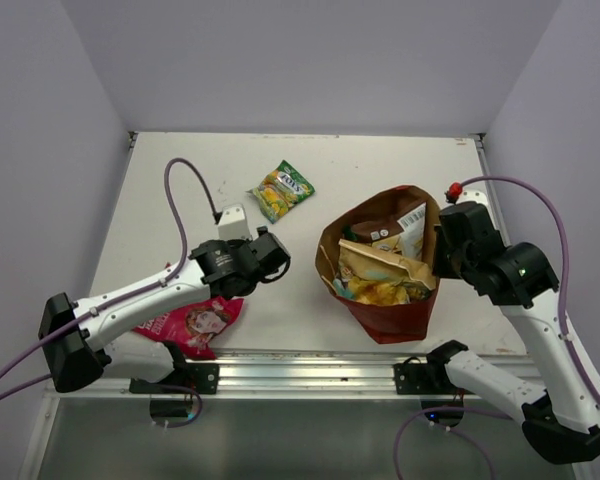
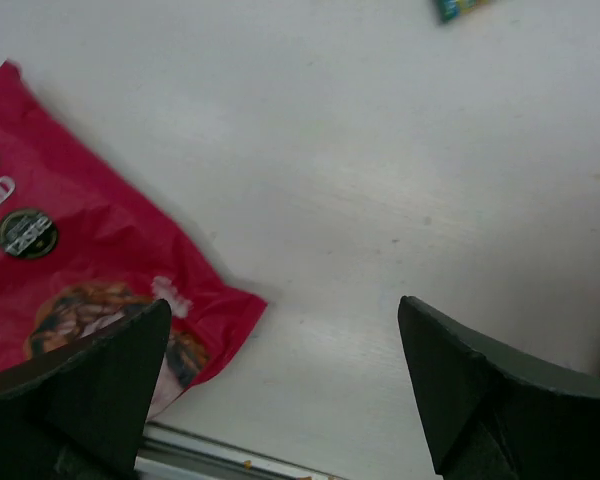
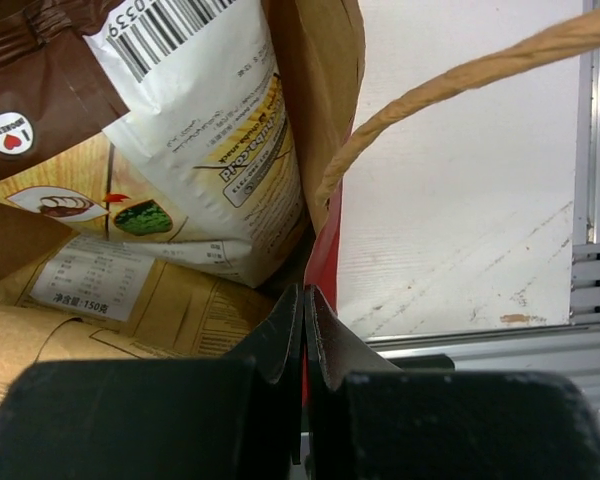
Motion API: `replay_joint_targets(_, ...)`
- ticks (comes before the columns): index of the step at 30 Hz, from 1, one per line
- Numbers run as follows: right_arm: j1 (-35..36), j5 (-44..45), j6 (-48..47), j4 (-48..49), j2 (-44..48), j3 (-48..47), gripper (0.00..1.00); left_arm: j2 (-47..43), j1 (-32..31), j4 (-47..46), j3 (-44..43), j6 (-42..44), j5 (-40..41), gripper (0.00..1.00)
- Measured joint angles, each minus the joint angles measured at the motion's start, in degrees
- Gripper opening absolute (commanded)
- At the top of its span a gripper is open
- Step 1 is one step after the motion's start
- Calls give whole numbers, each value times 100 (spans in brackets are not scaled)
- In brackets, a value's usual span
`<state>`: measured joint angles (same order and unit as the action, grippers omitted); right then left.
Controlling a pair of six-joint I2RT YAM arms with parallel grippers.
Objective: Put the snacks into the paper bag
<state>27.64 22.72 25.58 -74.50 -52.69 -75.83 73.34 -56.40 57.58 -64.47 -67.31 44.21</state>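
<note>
Pink-red crinkly foil packet [image 1: 195, 325] lies near left on the white bench [image 1: 170, 200], beside the wide-open left hand [image 1: 275, 258]; the right hand [image 3: 305, 300] pinches the right rim of the reddish-brown paper bag [image 1: 392, 322] holding other packets [image 1: 385, 275].

Tabletop [image 1: 380, 165]: white, rectangular, matt, with faint scuffs toward the front edge.
Back wall [image 1: 310, 60], left wall [image 1: 40, 150], right wall [image 1: 570, 90]: plain pale lilac-grey panels enclosing the tabletop on three sides.
Rail [image 1: 300, 372]: slotted aluminium, running along the near edge.
Grey surface [image 1: 300, 440]: below the rail, dull sheen.
Light: even, diffuse; shadows short and soft.
</note>
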Motion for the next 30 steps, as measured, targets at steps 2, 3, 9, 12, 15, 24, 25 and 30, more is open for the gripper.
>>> replay_joint_targets(2,0,-42,-13,44,35,59,0,-170,28,470,428,-761,-42,100)
replay_joint_targets(3,0,-72,-15,66,44,85,0,-269,48,669,605,-1145,-48,100)
replay_joint_targets(9,0,-289,-24,240,105,225,0,-940,114,1405,1451,-2933,-76,100)
replay_joint_targets(12,0,-374,-39,264,155,236,0,-1005,350,1475,1967,-3506,-66,100)
replay_joint_targets(15,0,-446,-61,273,177,236,0,-804,879,1362,2339,-3560,-66,100)
replay_joint_targets(24,0,-490,-83,282,177,232,0,636,2048,306,2699,-2852,-223,85)
replay_joint_targets(25,0,-490,-83,278,179,223,0,793,2083,162,2699,-2732,-236,41)
replay_joint_targets(30,0,-476,-79,267,214,201,0,1084,2168,-125,2551,-2177,-94,0)
